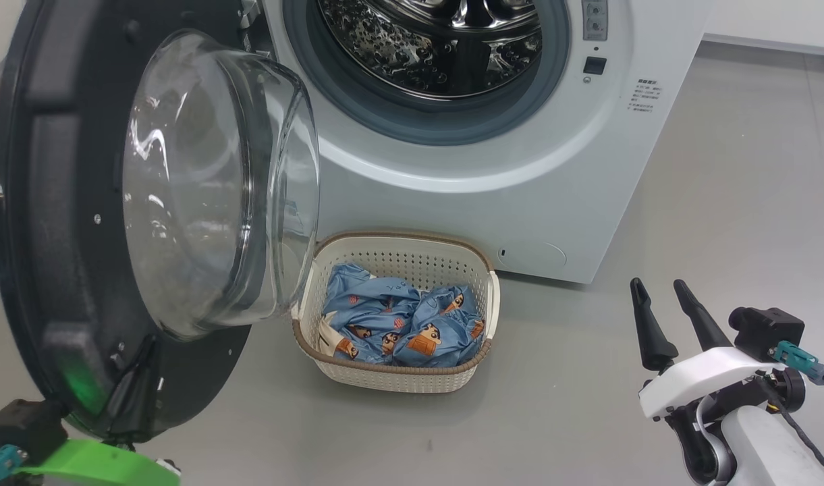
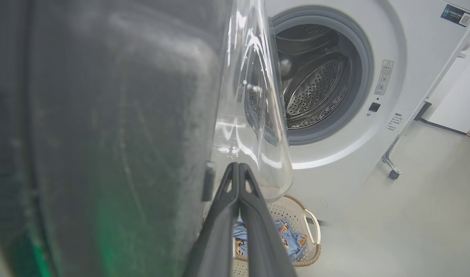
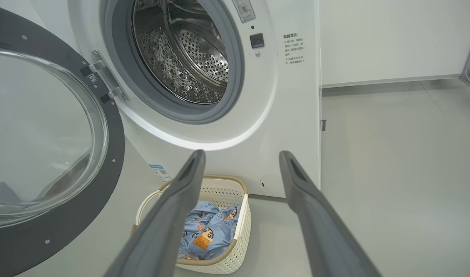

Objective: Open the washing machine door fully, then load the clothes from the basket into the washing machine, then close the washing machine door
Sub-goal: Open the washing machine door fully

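One white washing machine (image 3: 288, 127), one black-rimmed glass washing machine door (image 3: 65, 231) swung open beside the left gripper (image 2: 238, 166), jaws pressed shut, one cream basket (image 3: 242, 223) of blue cartoon-print clothes (image 3: 204, 234) to the left of the right gripper (image 3: 240, 154), jaws parted

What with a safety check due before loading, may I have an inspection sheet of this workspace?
Surface: smooth grey floor.
Job's things: washing machine door standing open; washing machine with no clothes seen in its steel drum; basket on the floor before it; clothes lying in the basket.
Clutter: nothing seen.
Grippers: left gripper shut, tips beside the door's inner face, contact unclear; right gripper open, empty, off to the basket's right.
Cables: teal cable plug at the right wrist.
Surroundings: white wall; metal caster leg beside the machine.
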Motion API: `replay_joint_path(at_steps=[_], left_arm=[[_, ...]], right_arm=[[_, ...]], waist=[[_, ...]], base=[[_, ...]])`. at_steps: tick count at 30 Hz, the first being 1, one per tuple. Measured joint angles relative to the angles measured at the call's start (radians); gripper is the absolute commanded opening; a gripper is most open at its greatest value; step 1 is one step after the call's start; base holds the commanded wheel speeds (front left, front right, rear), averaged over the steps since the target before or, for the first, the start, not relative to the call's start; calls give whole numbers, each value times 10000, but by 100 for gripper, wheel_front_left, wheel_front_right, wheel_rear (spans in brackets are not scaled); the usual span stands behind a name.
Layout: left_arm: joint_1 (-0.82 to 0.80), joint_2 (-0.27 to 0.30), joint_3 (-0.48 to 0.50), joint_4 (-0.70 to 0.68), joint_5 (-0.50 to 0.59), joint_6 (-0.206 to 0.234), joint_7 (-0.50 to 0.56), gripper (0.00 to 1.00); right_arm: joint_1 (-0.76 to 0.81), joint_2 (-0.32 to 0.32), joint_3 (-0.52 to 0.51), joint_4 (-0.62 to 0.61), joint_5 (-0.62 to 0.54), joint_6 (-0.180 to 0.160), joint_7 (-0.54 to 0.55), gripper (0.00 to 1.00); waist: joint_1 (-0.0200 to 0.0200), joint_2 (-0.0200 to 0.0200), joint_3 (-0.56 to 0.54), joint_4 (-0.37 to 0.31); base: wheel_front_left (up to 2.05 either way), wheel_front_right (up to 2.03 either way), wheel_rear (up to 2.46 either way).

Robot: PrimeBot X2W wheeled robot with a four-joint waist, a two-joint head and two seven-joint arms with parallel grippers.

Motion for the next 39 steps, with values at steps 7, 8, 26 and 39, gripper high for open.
replay_joint_path(at_steps=[7, 8, 26, 39], left_arm=[[-238, 487, 512, 314, -155, 100, 150, 0], [-248, 546, 564, 347, -165, 100, 178, 0], [-1123, 1283, 1582, 1588, -771, 115, 456, 0], [-2088, 2102, 1720, 2844, -909, -163, 1290, 0]], right_arm=[[-176, 44, 2, -6, -90, 2, 0, 100], [-200, 44, 0, -12, -136, 4, 0, 100], [-618, 213, 12, 65, -385, 56, 0, 100], [-1003, 520, 59, 198, -416, 58, 0, 100]], waist=[[0, 0, 224, 77], [0, 0, 260, 91], [0, 0, 904, 481], [0, 0, 1132, 612]], base=[[0, 0, 0], [0, 0, 0], [0, 0, 0], [0, 0, 0]])
